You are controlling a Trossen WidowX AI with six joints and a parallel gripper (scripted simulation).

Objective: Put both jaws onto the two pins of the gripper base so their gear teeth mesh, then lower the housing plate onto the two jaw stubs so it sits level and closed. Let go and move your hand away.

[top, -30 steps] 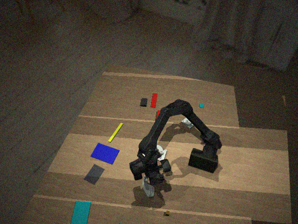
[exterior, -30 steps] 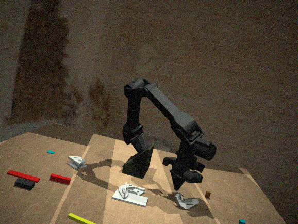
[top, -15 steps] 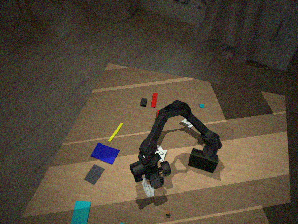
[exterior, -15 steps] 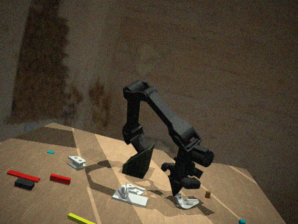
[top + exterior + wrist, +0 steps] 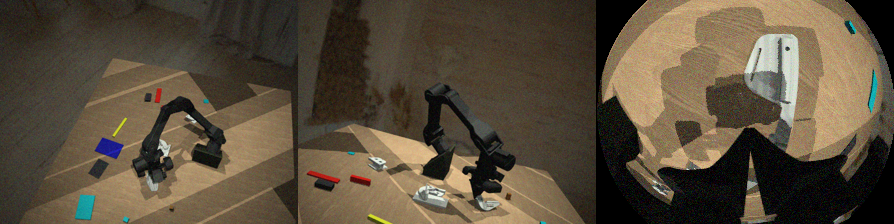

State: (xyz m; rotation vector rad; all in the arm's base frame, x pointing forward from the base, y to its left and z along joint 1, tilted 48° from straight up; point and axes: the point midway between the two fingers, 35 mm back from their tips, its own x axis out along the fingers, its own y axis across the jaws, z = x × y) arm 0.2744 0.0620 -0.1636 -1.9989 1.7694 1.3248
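Bands of light and shadow crossed the brown wood-grained surface [image 5: 206, 178] [image 5: 396, 144] [image 5: 836, 115], where a blue plate [image 5: 109, 147] lay between a yellow bar [image 5: 119, 127] [image 5: 379, 219] and a dark plate [image 5: 98, 168]. A large cyan plate [image 5: 85, 207] lay near a small cyan block [image 5: 126, 219] [image 5: 543, 222]. A long red bar [image 5: 158, 95] [image 5: 323, 176] lay just beside a black block [image 5: 148, 97] [image 5: 324, 185], near a shorter red block [image 5: 360, 180]. A small orange-brown piece [image 5: 171, 208] [image 5: 508, 196] stood apart, as did a flat cyan piece [image 5: 205, 101] [image 5: 351, 153]. White parts also rested there, including a slotted jaw [image 5: 152, 183] [image 5: 488, 204] [image 5: 771, 65].
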